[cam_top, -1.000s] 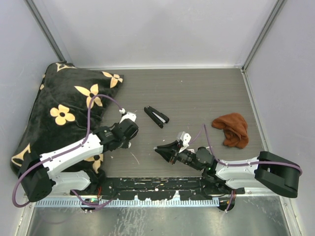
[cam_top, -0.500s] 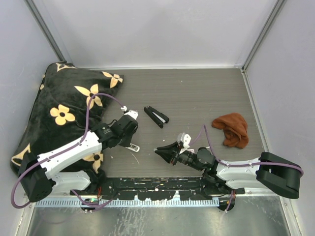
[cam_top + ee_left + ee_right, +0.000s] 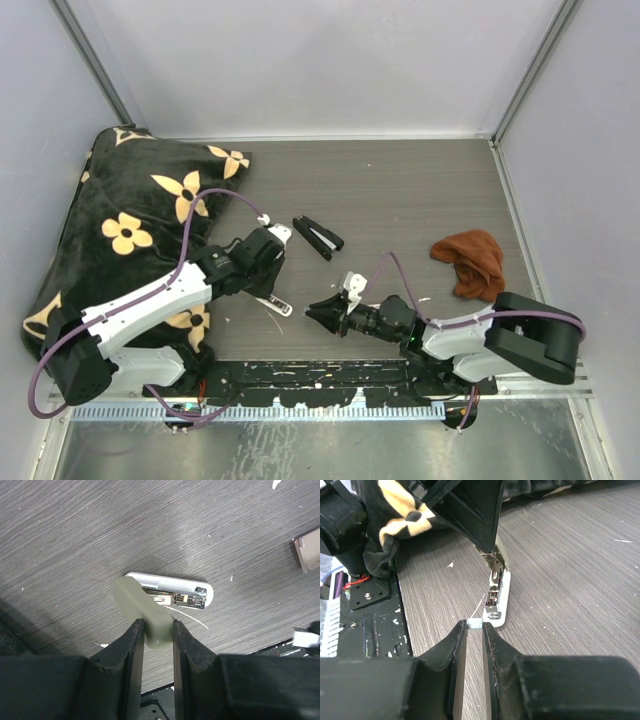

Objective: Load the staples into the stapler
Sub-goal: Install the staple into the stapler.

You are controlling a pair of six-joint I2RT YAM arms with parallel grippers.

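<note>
The stapler (image 3: 172, 588) lies open on the table, its white base flat and its metal channel showing. Its cream-green top cover (image 3: 142, 611) is swung up, and my left gripper (image 3: 159, 630) is shut on the end of that cover. From above, the left gripper (image 3: 264, 284) sits over the stapler (image 3: 277, 304). My right gripper (image 3: 475, 628) is shut on the staples (image 3: 475, 624), a small silvery block pinched at the fingertips. The block hangs just short of the stapler's (image 3: 496, 598) near end. Seen from above, the right gripper (image 3: 318, 313) points left at the stapler.
A black clip-like tool (image 3: 318, 237) lies behind the stapler. A brown cloth (image 3: 472, 262) is bunched at the right. A black cushion with yellow flowers (image 3: 125, 215) fills the left side. A thin white scratch (image 3: 192, 618) runs on the table beside the stapler.
My right gripper has moved left with the staples, up to the stapler's end. My left gripper has shifted right and forward, holding the stapler's cover over its base.
</note>
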